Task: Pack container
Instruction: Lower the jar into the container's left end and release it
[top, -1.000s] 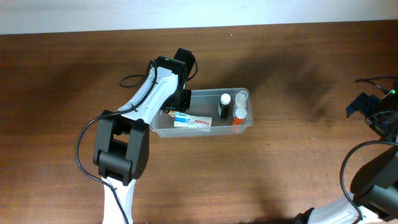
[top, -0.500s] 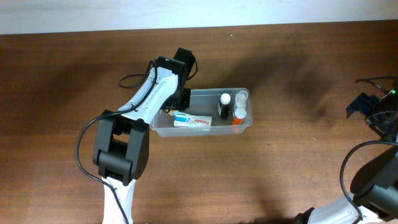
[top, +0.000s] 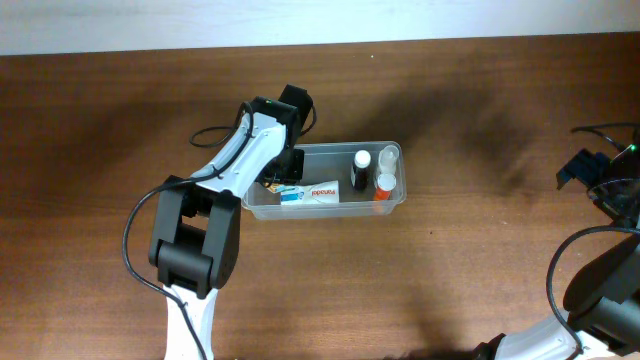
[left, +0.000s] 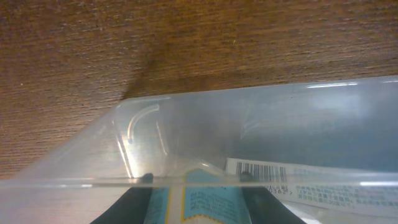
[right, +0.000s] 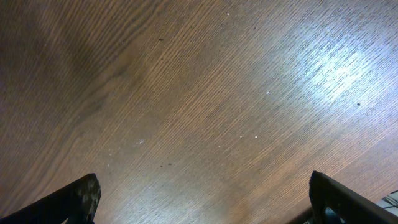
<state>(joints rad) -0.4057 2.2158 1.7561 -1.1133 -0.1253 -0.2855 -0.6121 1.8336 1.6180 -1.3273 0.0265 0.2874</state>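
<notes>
1. The container (top: 322, 211) sits on the wooden table (top: 480, 270), a little left of centre, long side running left to right.
2. Inside, at the right end: a black bottle (top: 361, 172), a clear bottle (top: 389, 157) and an orange-based bottle (top: 384, 188), all upright and close together.
3. A medicine box (top: 312, 195) lies flat along the near wall.
4. The left gripper (left: 199, 208) reaches into the left end. Its fingers (left: 134, 205) flank a teal-and-yellow item and seem to pinch it, though the translucent wall blurs the contact.
5. The right gripper (right: 208, 202) hovers over bare wood at the far right, fingers spread wide, holding nothing.
</notes>
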